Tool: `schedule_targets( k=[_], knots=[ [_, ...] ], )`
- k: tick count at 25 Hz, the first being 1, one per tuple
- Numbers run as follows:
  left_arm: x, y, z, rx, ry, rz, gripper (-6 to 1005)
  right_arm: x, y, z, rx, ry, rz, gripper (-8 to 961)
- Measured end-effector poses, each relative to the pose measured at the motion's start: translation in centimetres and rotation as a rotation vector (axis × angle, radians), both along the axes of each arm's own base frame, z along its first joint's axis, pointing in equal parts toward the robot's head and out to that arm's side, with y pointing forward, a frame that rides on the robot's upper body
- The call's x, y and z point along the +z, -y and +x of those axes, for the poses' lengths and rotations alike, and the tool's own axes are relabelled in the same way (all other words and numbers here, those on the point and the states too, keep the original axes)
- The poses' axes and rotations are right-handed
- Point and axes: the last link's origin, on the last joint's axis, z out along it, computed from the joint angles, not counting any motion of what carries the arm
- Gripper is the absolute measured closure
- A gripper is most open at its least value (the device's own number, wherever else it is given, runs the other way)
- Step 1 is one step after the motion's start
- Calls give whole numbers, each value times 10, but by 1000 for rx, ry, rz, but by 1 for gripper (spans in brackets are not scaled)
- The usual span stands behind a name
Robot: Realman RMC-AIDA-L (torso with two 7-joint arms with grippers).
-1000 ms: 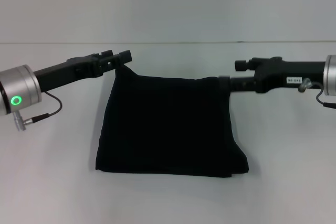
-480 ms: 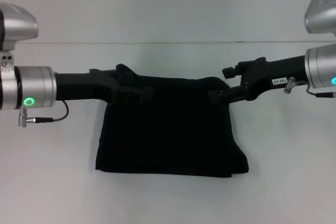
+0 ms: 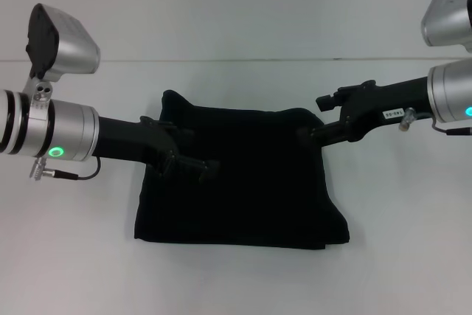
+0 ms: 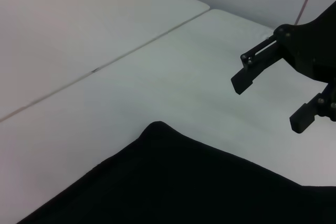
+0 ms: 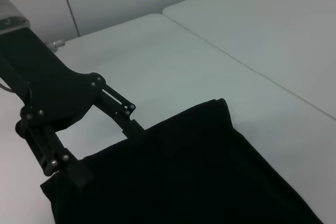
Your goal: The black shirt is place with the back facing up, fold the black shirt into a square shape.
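Observation:
The black shirt point(image 3: 243, 189) lies folded into a rough square on the white table, with a small peak at its far left corner. My left gripper point(image 3: 194, 153) hovers open over the shirt's far left part, holding nothing. The right wrist view shows its two fingers spread wide above the shirt point(image 5: 199, 171). At the shirt's far right corner my right gripper point(image 3: 316, 117) is open too. The left wrist view shows that right gripper point(image 4: 270, 98) with its fingers apart and empty, beyond the shirt point(image 4: 173, 182).
The white table point(image 3: 236, 278) runs all round the shirt, with a seam line point(image 3: 236, 59) across it behind the shirt. Both arms reach in from the sides at the shirt's far edge.
Both grippers have let go of the shirt's far corners. The left arm has turned and swung in over the shirt. The right gripper has turned slightly. The shirt's far edge has settled.

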Motion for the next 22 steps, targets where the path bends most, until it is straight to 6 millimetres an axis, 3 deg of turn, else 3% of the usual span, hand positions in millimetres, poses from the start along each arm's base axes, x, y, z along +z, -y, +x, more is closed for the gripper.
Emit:
schedule_targets(
  k=[22],
  knots=[
    [-2,0,1,-10,-4,0,108,-5,0,1,-7,-2,5,66]
  ],
)
